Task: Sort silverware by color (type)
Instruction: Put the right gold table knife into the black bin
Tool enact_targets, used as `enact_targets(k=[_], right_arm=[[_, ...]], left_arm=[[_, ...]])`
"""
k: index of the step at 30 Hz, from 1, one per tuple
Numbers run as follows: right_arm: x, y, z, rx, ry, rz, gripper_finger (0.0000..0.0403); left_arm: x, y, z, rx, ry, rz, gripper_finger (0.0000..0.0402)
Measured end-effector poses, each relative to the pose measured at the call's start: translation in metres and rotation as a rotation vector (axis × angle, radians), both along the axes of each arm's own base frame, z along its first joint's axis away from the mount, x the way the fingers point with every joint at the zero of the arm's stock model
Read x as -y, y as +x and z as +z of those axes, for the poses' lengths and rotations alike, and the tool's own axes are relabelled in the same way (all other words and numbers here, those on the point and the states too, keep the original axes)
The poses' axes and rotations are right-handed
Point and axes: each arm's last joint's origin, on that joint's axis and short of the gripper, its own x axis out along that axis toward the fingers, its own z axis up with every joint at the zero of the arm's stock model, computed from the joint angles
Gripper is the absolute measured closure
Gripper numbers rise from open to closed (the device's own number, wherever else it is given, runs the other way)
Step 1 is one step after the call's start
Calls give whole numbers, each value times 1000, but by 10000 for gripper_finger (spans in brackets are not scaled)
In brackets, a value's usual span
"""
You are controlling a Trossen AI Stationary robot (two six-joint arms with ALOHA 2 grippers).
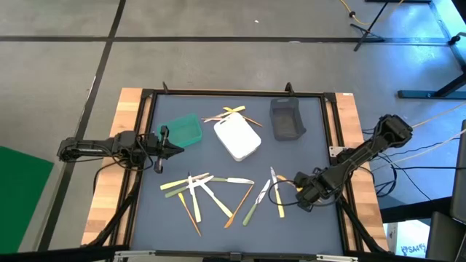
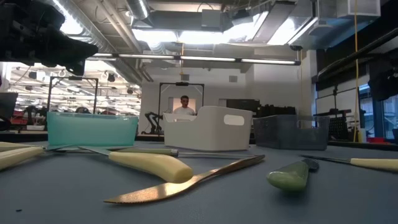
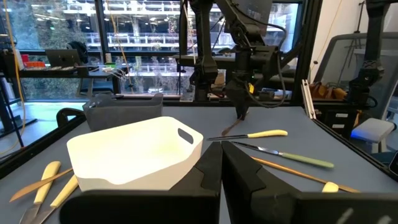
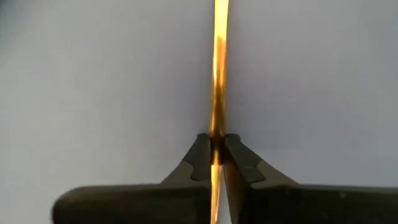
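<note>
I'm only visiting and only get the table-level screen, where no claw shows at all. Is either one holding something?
Observer: Yes. The right claw is shut on a thin orange-brown utensil, low over the table's right side.
Operator: And the other one?
Observer: The left claw is shut with nothing between its fingers. It sits beside the green bin.
Operator: Is anything hidden behind the white bin?
Observer: Yes. From above, a few utensils lie in a small bunch on the table just beyond the white bin.
</note>
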Motion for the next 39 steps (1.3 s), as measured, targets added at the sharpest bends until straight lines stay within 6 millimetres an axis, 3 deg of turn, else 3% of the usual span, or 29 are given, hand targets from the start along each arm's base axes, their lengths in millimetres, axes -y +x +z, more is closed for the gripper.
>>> enact_targets(k=[14, 24, 33, 39], right_arm=[[-9, 12, 19, 72, 41, -2, 398], [-3, 26, 51, 59, -6, -19, 401], [38, 46, 88, 29, -46, -28, 401], [86, 38, 119, 61, -46, -138, 401]], left_arm=[[0, 0, 0, 0, 0, 0, 401], [0, 0, 0, 0, 18, 1, 401], [-1, 0, 0, 1, 19, 25, 401], [-1, 0, 0, 1, 19, 26, 401]])
